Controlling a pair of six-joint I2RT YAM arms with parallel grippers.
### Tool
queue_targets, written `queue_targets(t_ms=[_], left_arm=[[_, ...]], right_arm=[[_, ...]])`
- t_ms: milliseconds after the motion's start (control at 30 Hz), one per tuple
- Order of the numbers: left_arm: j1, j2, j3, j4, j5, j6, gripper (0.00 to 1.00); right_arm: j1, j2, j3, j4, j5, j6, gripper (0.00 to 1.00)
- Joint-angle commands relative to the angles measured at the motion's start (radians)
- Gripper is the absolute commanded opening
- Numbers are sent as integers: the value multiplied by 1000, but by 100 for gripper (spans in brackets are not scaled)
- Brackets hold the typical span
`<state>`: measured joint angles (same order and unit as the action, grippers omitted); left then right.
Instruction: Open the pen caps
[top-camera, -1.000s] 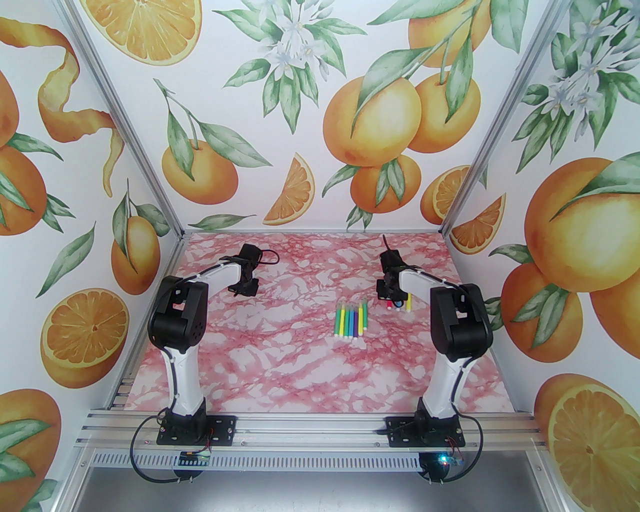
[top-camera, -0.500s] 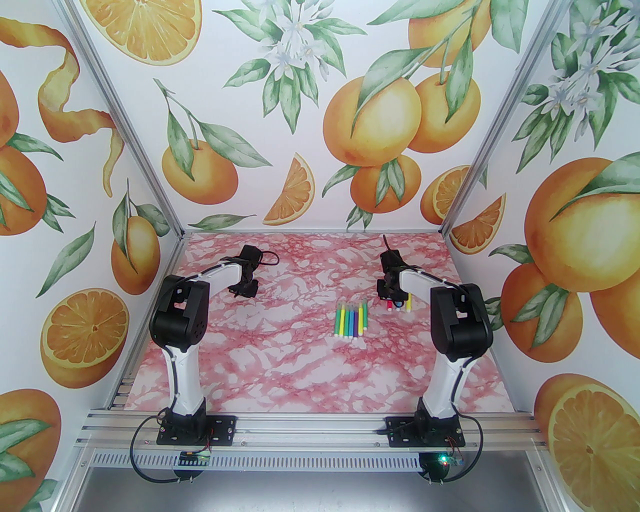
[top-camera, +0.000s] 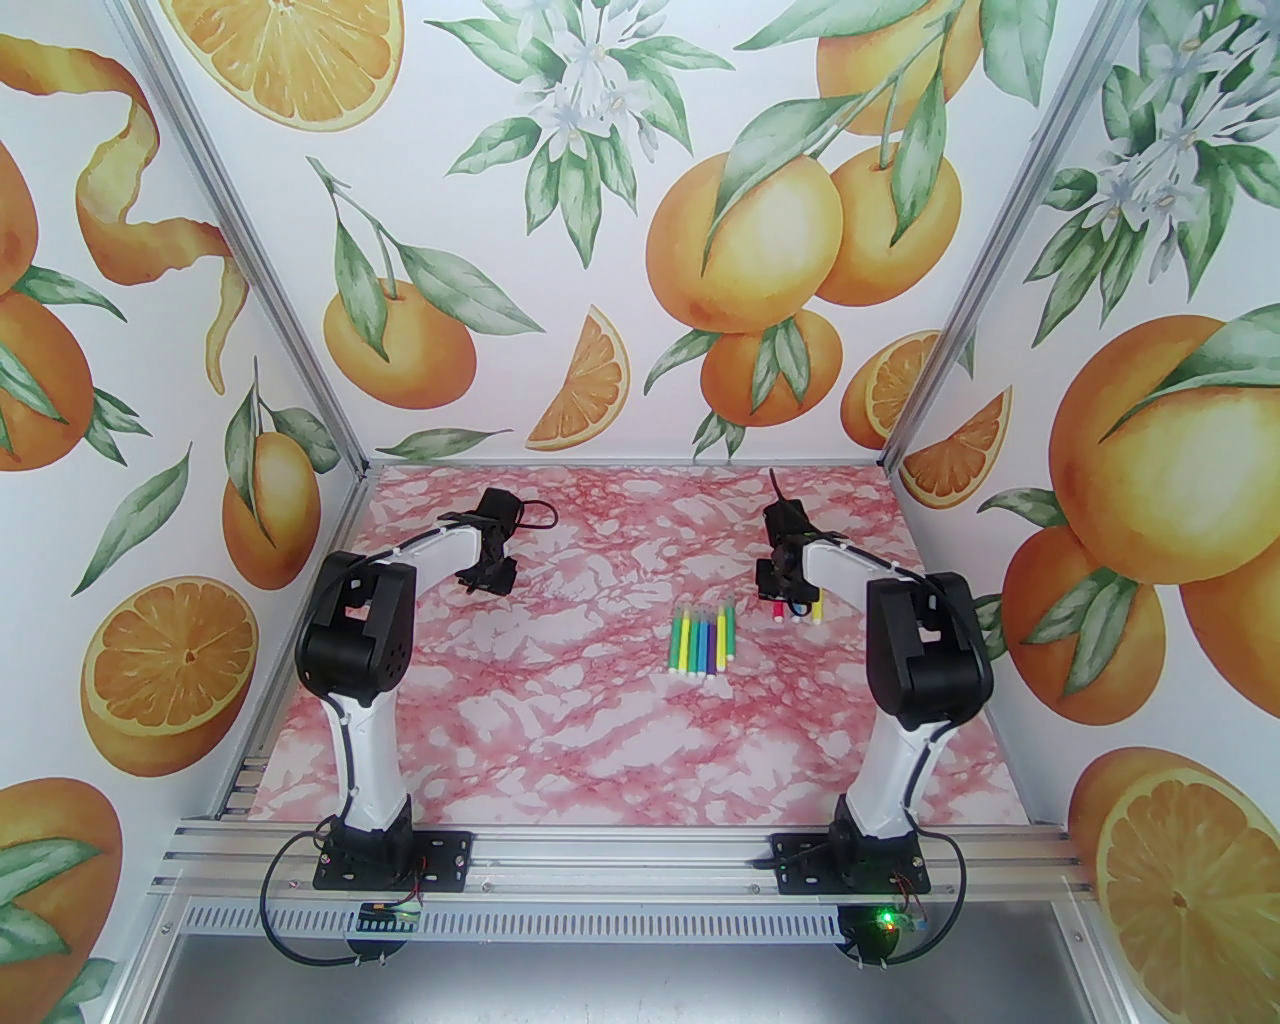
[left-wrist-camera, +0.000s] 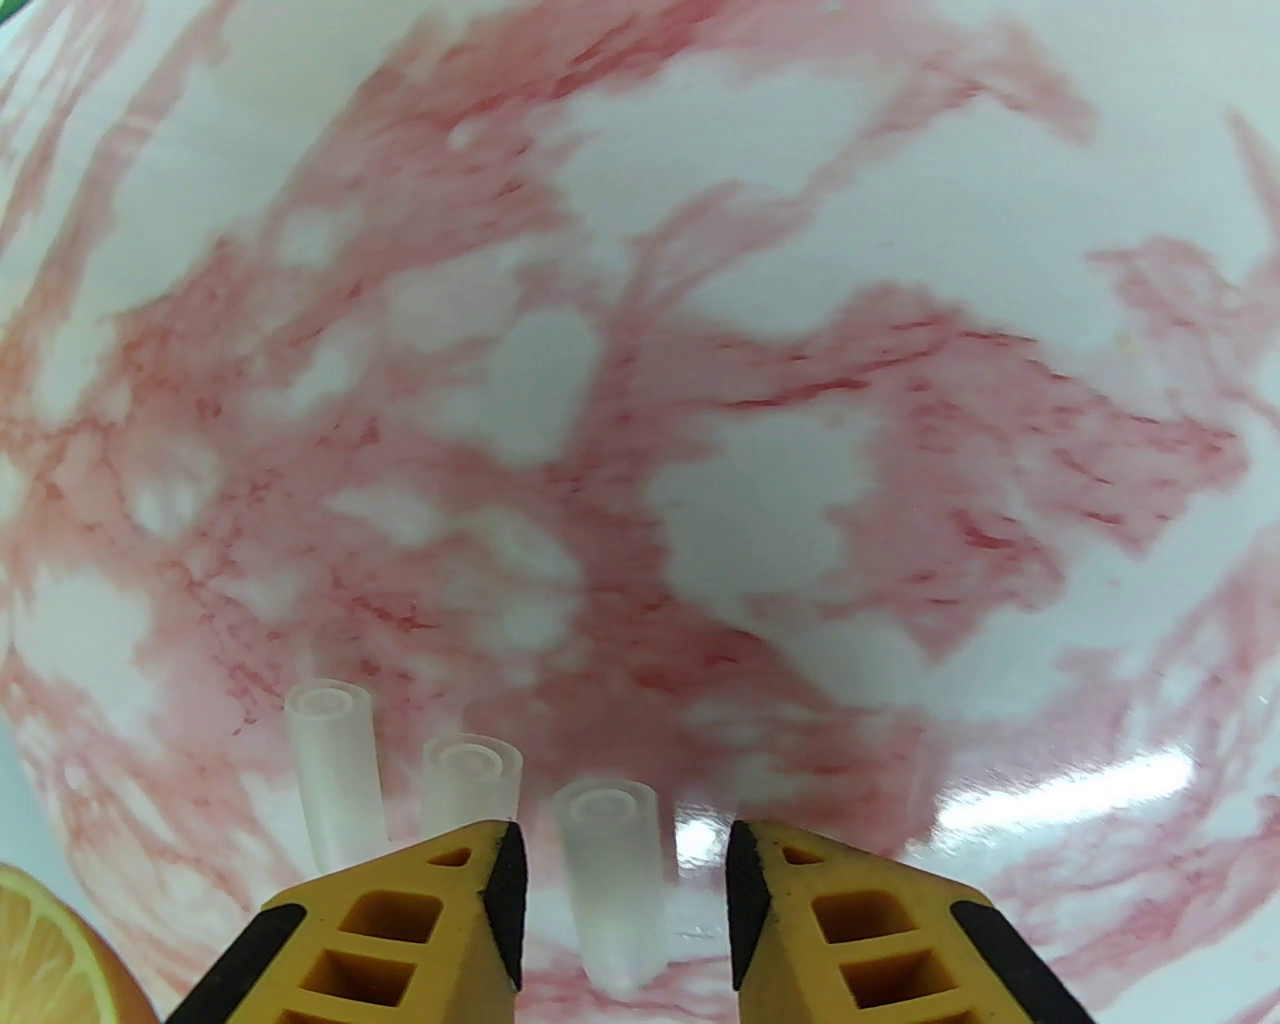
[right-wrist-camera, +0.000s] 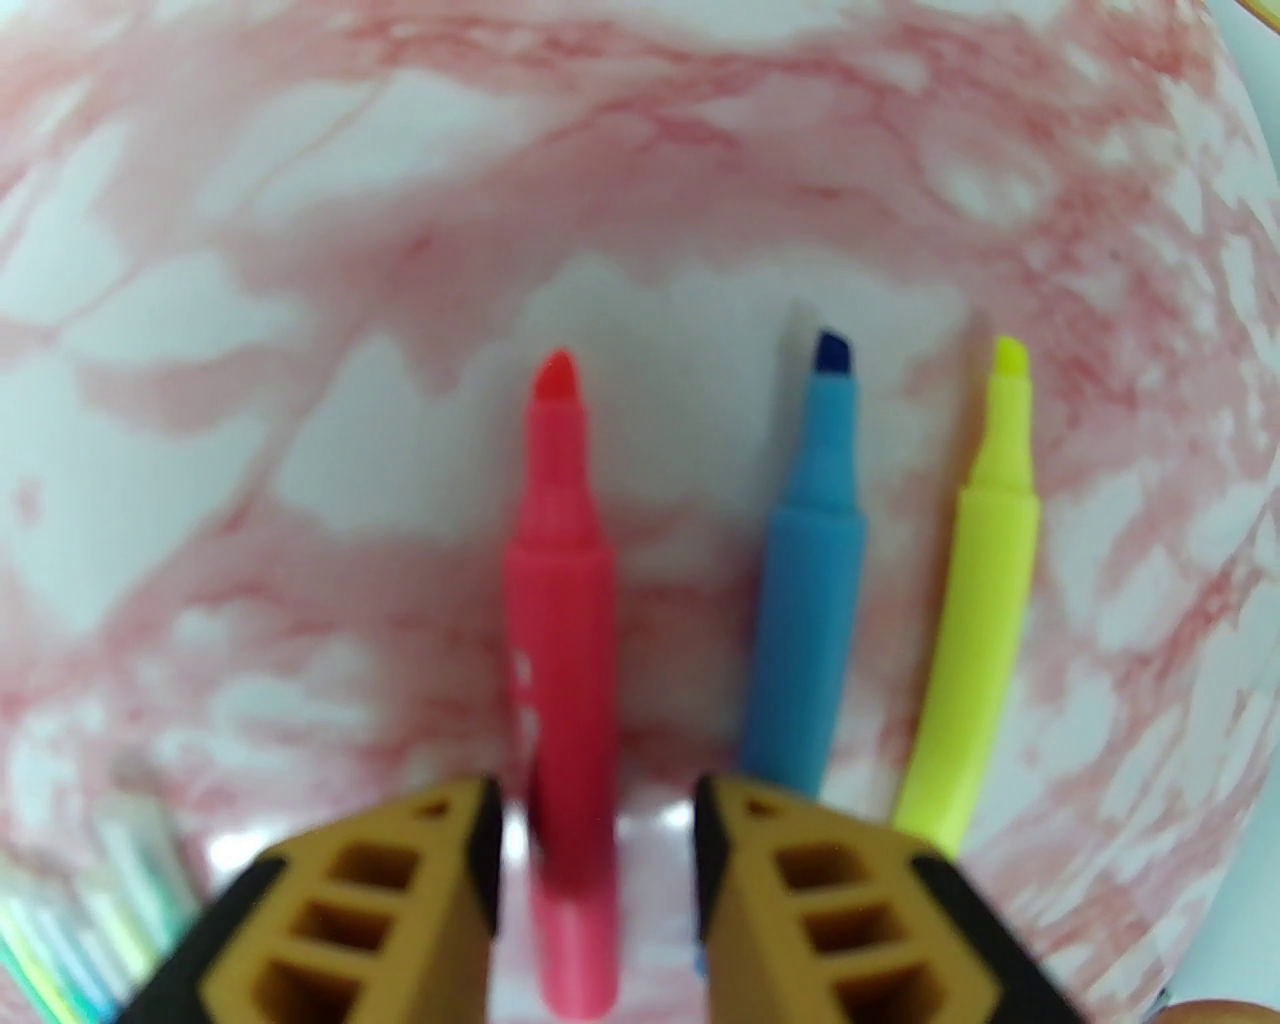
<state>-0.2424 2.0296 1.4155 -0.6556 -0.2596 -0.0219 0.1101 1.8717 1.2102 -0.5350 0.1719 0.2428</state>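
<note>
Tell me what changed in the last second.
Both grippers opened: the left gripper let go of a clear cap, the right gripper of the red marker. The right arm shifted slightly rightward at the elbow. The left arm and the row of markers stayed put.

Since the earlier frames: right arm's black elbow housing (top-camera: 925, 640) shifted slightly toward the right edge of the overhead view, the light (top-camera: 882, 915) under its base went blue to green, and both jaw pairs parted, left gripper (left-wrist-camera: 627, 880) flanking a clear cap (left-wrist-camera: 610, 850), right gripper (right-wrist-camera: 597, 840) flanking a red marker (right-wrist-camera: 558, 620).
</note>
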Motion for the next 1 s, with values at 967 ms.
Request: queue_targets(t_ms=[967], left_arm=[[-3, -480, -322, 364, 625, -110, 67]], right_arm=[[213, -236, -256, 4, -183, 66, 39]])
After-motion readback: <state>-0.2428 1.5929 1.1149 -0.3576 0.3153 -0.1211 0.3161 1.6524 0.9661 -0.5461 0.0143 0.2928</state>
